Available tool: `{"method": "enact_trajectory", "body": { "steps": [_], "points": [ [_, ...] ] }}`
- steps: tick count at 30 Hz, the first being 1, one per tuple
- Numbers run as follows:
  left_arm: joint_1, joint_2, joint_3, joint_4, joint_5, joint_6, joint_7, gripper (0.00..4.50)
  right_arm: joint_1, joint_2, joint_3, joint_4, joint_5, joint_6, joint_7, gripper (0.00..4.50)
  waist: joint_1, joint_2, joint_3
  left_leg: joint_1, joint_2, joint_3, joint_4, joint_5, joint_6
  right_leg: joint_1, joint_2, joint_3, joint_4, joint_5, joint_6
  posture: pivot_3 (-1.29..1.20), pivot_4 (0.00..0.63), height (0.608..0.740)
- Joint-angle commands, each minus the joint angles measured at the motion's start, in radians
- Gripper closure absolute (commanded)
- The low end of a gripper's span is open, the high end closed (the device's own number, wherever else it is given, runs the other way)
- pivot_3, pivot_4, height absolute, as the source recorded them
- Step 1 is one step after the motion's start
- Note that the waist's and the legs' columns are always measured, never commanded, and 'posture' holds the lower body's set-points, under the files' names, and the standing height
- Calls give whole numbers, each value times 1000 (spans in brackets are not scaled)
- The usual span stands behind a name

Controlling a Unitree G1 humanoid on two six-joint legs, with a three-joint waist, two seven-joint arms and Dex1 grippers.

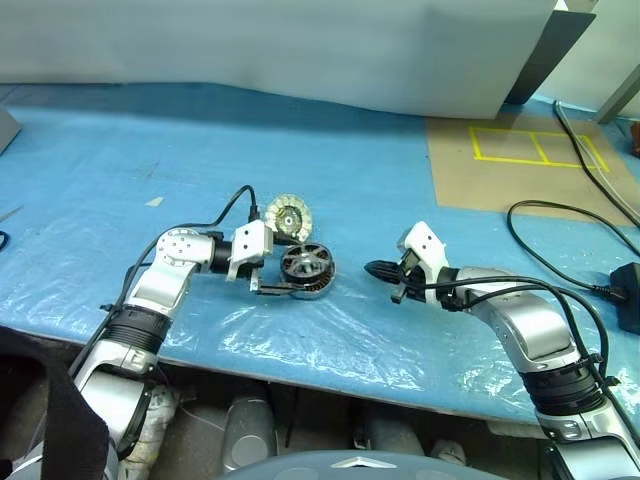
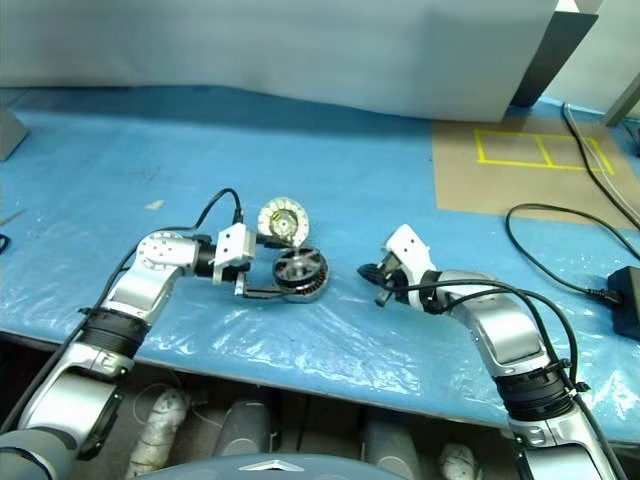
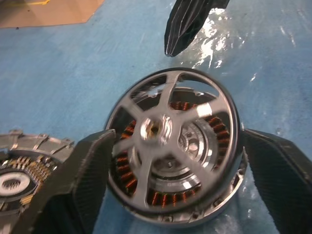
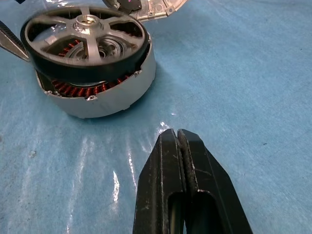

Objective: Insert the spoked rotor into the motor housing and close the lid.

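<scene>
The dark round metal spoked rotor (image 4: 85,41) sits tilted in the silver round motor housing (image 4: 105,95) on the blue table (image 1: 330,190); the left gripper (image 1: 275,275) is spread wide around it; the right gripper (image 4: 178,141) is closed, near.

Spoked rotor (image 3: 168,146) was motion-blurred around the hub in left wrist view. Lid (image 3: 22,173) was cut off by the frame edge, only part showing. Couldn't tell if the left fingers (image 3: 83,175) touched the motor housing (image 4: 112,95); its windings were mostly hidden under the rotor.
</scene>
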Motion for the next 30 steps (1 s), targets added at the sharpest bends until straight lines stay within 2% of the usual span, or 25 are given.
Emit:
{"method": "enact_trajectory", "body": {
  "steps": [1, 5, 8, 16, 20, 23, 30],
  "points": [
    [-11, -3, 9, -29, -18, -10, -1, 98, -3, 6, -4, -23, 4, -16, -3, 4500, 0, 0, 0, 0, 0, 0, 0, 0, 0, 0, 0, 0, 0, 0, 0, 0, 150, 740],
    [-10, 7, 9, -37, -13, -8, -8, 98, -2, 7, -6, -22, 4, -14, -4, 4500, 0, 0, 0, 0, 0, 0, 0, 0, 0, 0, 0, 0, 0, 0, 0, 0, 150, 740],
    [-14, 17, 33, -57, -68, 25, -50, 98, -2, 8, -7, -18, 5, -14, -4, 4500, 0, 0, 0, 0, 0, 0, 0, 0, 0, 0, 0, 0, 0, 0, 0, 0, 150, 740],
    [-77, 139, 107, -132, -254, 296, -200, 98, -31, -8, -33, -60, 81, 29, 52, 4500, 0, 0, 0, 0, 0, 0, 0, 0, 0, 0, 0, 0, 0, 0, 0, 0, 150, 740],
    [-124, 166, 127, -58, -200, 259, -164, 98, -138, -13, -15, -52, 104, 30, 102, 4500, -2, 1, 0, 0, 0, 0, 0, 0, 0, 0, 0, 0, 0, 0, 0, 0, 150, 740],
    [-115, 169, 169, -55, -231, 302, -126, 98, -218, 30, 8, -25, 118, 37, 105, 4500, -4, 1, 0, 1, 0, 0, 0, 0, 0, 0, 1, 0, 2, 0, 0, 0, 150, 740],
    [-31, 149, 268, -97, -271, 410, 33, 98, -289, 172, 136, 129, 47, -37, 103, 4500, -3, 0, 0, -2, 1, 0, -1, 0, 0, -2, 0, -3, 1, 1, 2, 0, 150, 740]
  ]
}}
